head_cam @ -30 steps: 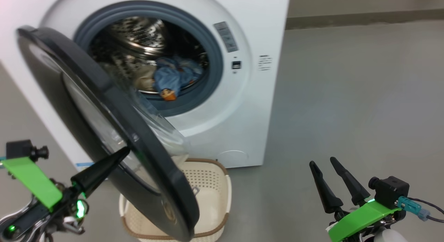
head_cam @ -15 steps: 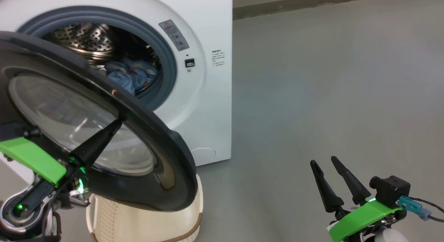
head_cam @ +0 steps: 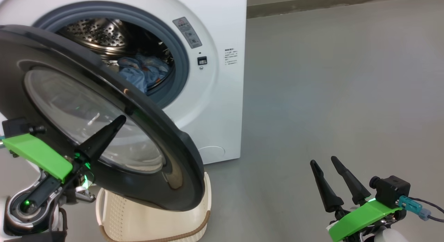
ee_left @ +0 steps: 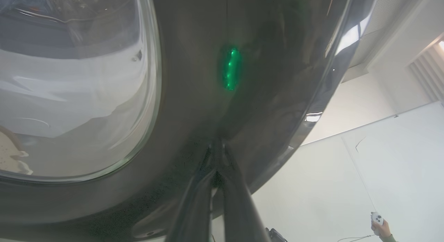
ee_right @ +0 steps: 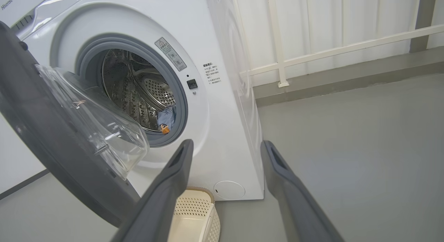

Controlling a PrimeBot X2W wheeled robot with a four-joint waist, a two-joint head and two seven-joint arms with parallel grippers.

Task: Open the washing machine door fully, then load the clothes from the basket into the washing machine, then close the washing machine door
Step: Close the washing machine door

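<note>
left hand (head_cam: 119, 119): fingers pinched together with nothing between them, the tip pressed to the glossy black rim on the outer face of the door.
right hand (head_cam: 322, 161): fingers spread wide, low over the grey floor (head_cam: 329, 78), well apart from the machine.
washing machine door (head_cam: 166, 138): part-way open, swung out over the basket.
clothes (head_cam: 142, 73): light blue bundle lying in the steel drum, near the gasket.
basket (head_cam: 152, 221): on the floor just in front of the washing machine (head_cam: 222, 96), partly under the door.
</note>
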